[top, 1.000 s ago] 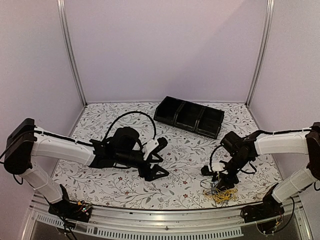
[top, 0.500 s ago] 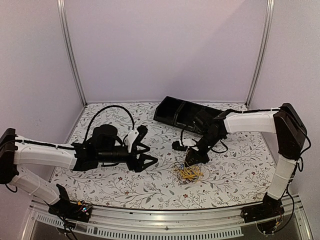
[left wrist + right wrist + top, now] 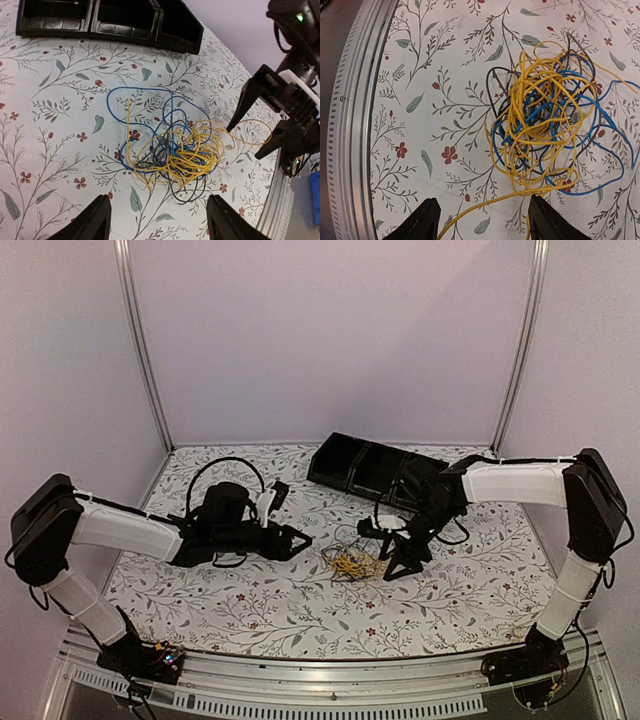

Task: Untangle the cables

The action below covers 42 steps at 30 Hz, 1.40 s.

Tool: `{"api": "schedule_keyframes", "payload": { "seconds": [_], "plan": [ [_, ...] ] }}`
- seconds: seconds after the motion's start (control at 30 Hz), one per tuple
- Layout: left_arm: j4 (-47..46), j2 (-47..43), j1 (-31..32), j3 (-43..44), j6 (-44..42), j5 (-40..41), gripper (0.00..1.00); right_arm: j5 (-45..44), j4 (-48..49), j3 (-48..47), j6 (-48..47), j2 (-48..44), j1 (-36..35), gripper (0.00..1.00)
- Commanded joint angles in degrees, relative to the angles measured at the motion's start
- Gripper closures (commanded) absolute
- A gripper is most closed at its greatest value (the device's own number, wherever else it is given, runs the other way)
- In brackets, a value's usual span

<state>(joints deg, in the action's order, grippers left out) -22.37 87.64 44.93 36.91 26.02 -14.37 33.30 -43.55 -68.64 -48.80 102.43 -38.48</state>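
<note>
1. Left jaws: open, nothing btwn them, low over the worktop, just left of the cables.
2. Right jaws: open too, just right of the heap. One yellow strand trails out under or btwn them, but I don't see them pinching it.
3. Cables sit mid-worktop, btwn my two jaws. They're nearer than the black tray & apart from it; none in its compartments.
4. Progress, my read: barely begun. All colours are in one clump, no cable lies separate.
5. Left to do: free each cable & lay it apart, i.e. nearly everything.
6. Look:
   - Thin, floppy wire.
   - Yellow-orange is densest, many tight loops at the centre.
   - Blue runs wider, w/ one big loop spilling toward the tray.
   - Black shows underneath at the near edge.
   - Strands cross over & under, so ends are hard to pick out.
</note>
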Motion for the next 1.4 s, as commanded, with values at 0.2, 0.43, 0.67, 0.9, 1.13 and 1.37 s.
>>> {"api": "schedule_keyframes", "payload": {
  "seconds": [0.2, 0.43, 0.67, 0.9, 1.13, 1.37],
  "plan": [
    [4.70, 15.21, -5.68, 12.56, 9.59, -7.42, 0.34, -1.96, 6.14, 2.55, 3.38, -7.68, 1.39, 0.36],
    [9.07, 26.31, -4.76, 24.42, 8.21, -11.77, 0.47, -2.84, 7.04, 1.27, 3.66, -5.67, 1.39, 0.39],
    [21.67, 32.84, -2.07, 34.58, 0.97, -4.87, 0.52, -2.56, 7.83, 1.79, 4.36, -6.52, 1.39, 0.39],
    [27.98, 37.30, 0.04, 39.42, -1.44, -2.90, 0.71, -3.05, 8.57, 3.16, 5.23, -7.72, 1.39, 0.40],
    [29.34, 32.35, 0.19, 38.99, -1.78, 1.92, 1.00, -3.74, 8.98, 3.30, 5.39, -9.27, 1.39, 0.40],
    [32.57, 20.21, 0.27, 41.00, -3.53, 4.51, 1.00, -7.53, 12.22, -0.58, 6.69, -9.31, 1.39, 0.33]
  ]
}}
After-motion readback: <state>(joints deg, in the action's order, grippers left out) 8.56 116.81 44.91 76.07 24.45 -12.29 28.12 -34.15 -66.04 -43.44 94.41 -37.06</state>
